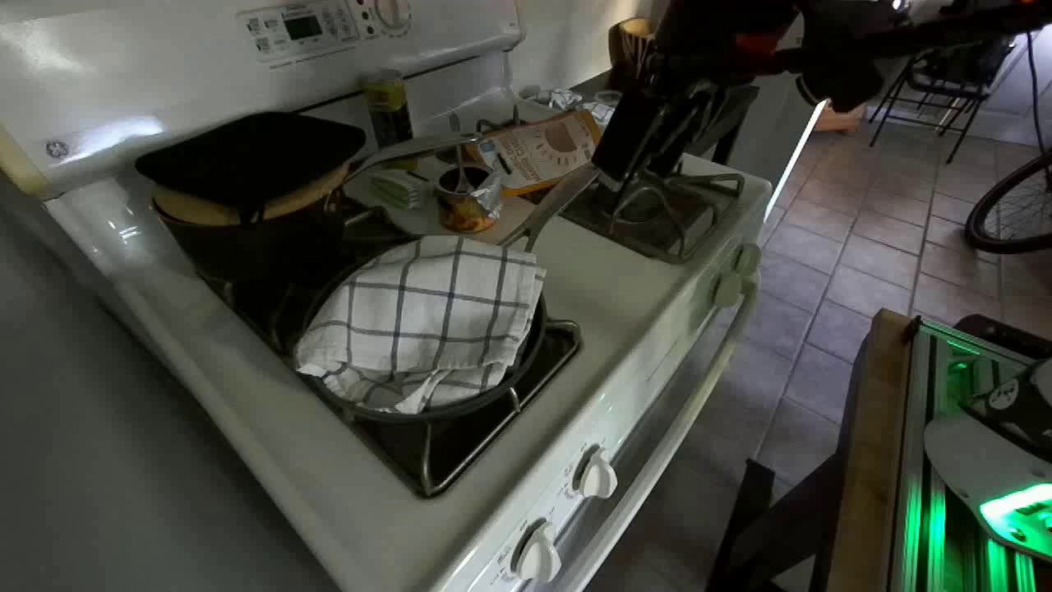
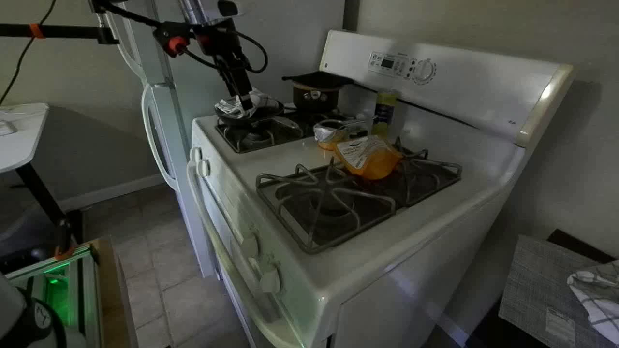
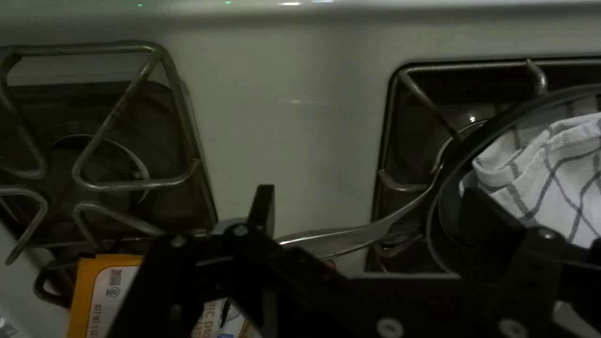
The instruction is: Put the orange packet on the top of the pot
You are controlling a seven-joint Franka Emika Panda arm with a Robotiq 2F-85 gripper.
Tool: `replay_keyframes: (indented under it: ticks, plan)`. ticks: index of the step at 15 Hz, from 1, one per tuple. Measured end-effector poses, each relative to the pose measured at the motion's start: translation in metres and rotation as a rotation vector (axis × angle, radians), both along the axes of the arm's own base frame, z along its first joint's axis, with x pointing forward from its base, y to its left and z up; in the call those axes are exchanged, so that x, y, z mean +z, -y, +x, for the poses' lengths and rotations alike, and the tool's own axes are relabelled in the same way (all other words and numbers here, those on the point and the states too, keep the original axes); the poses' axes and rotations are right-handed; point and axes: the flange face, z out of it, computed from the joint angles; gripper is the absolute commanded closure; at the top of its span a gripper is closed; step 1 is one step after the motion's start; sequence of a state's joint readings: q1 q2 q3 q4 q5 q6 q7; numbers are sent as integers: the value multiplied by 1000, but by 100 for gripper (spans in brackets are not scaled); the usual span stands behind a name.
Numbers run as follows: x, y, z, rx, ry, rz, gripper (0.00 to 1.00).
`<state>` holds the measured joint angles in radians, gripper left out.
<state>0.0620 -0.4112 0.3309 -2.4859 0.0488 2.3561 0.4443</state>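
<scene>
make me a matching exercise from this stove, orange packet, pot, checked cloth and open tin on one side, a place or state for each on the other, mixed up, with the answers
Things:
1. orange packet
2. pot
3. checked cloth
4. open tin

Places and states:
a. has foil at its rim
b. lies in a pan on a burner
c. shows the lettering NET WT in the wrist view
d. has a flat black piece on top

Right pairs:
1-c
2-d
3-b
4-a
</scene>
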Motion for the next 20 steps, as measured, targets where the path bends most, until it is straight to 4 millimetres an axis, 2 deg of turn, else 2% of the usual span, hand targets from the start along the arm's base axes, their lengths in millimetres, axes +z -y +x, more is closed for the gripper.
replay_keyframes:
  ticks: [4, 7, 10, 15, 17, 20]
  plan:
    - [3, 2, 3, 10, 27, -14, 0]
    - [23, 24, 19, 51, 118, -42, 0]
    - [49, 71, 39, 188, 161, -88, 0]
    - [73, 183, 76, 385, 34, -152, 0]
    - [73, 219, 100, 427, -15, -177, 0]
    - [59, 250, 149, 403, -13, -257, 0]
